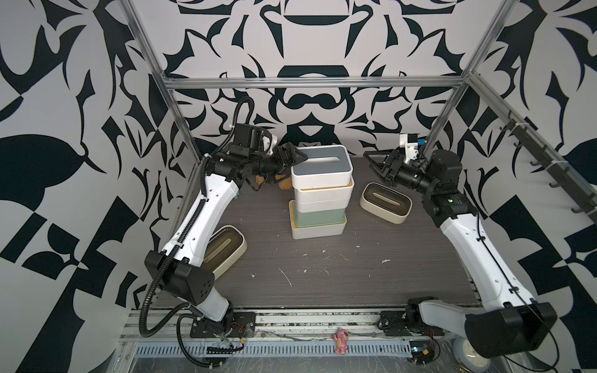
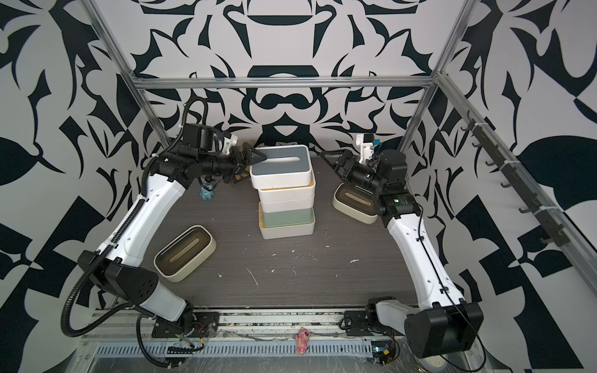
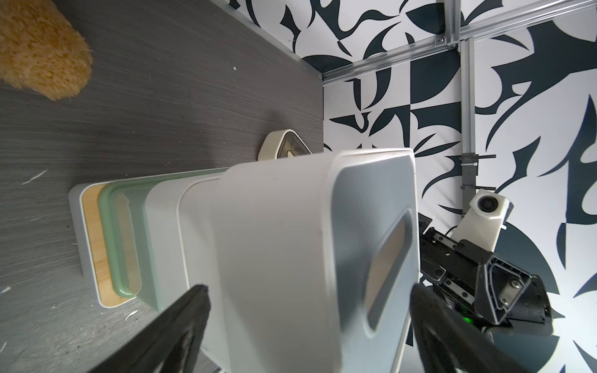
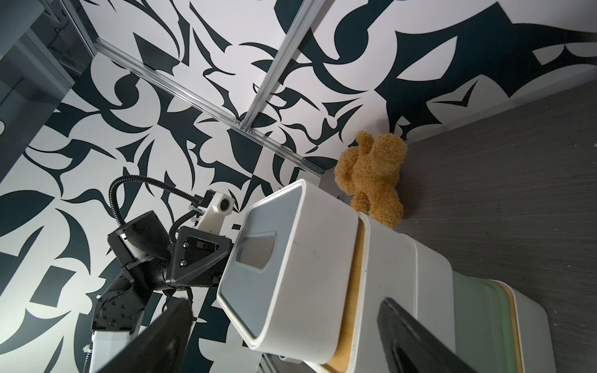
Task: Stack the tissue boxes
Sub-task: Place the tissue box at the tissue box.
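In both top views several tissue boxes stand stacked mid-table. A white box with a grey lid [image 1: 321, 161] [image 2: 281, 160] sits on top, above white bamboo-lidded ones, a sage green box [image 1: 318, 217] and a white bottom box [image 1: 318, 231]. My left gripper [image 1: 292, 158] [image 3: 308, 290] is open, one finger on each side of the top box's [image 3: 274, 242] left end. My right gripper [image 1: 374, 168] [image 4: 284, 305] hangs open to the right of the stack, holding nothing. One cream box with a dark-brown lid [image 1: 386, 202] lies on the right, and another [image 2: 184, 252] lies front left by my left arm.
A brown teddy bear [image 4: 371, 181] [image 3: 38, 48] sits behind the stack at the back left. A small blue object [image 2: 206, 192] lies under my left forearm. Aluminium frame posts and patterned walls close in the table, and a pink toy [image 1: 340, 344] rests on the front rail.
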Controlling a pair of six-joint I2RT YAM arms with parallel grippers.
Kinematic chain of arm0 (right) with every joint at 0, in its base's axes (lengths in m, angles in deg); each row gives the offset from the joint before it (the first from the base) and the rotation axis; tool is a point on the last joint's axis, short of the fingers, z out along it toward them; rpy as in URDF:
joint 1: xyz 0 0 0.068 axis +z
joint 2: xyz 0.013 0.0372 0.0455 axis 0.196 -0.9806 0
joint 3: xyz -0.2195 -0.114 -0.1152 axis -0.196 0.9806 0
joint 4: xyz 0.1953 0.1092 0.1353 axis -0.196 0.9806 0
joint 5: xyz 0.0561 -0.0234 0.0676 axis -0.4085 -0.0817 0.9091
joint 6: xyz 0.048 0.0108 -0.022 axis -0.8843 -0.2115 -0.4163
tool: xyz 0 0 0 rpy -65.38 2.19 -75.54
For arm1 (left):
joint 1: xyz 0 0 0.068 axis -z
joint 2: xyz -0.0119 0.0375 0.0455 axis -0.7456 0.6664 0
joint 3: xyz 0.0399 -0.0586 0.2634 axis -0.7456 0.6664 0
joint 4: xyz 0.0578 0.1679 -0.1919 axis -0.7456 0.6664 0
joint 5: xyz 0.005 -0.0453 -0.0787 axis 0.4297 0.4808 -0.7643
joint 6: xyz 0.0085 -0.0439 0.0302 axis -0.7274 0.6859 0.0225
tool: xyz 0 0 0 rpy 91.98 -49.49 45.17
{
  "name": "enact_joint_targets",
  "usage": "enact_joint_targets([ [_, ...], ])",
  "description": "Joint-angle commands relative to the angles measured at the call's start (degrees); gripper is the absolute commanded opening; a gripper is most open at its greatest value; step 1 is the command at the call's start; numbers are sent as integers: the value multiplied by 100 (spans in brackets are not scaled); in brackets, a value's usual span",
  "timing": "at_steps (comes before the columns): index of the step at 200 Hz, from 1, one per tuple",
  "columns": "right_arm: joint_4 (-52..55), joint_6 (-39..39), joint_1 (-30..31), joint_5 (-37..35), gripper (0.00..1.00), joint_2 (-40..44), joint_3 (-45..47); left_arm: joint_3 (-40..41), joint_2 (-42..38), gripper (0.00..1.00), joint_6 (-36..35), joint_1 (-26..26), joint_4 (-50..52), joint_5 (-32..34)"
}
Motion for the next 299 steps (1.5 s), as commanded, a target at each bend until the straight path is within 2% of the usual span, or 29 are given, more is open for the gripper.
enact_joint_targets([
  [1,100,397,194,-13,93,-30,-450,-246,-175,99,-444,-31,467,296],
  [66,453,692,586,-23,93,-231,-756,-552,-129,99,-1265,-14,996,-71],
  [201,501,731,694,-79,94,-336,-852,-1164,361,99,-1284,415,913,-287],
  [299,478,725,858,-105,94,-357,-864,-1145,320,99,-1242,419,924,-133],
])
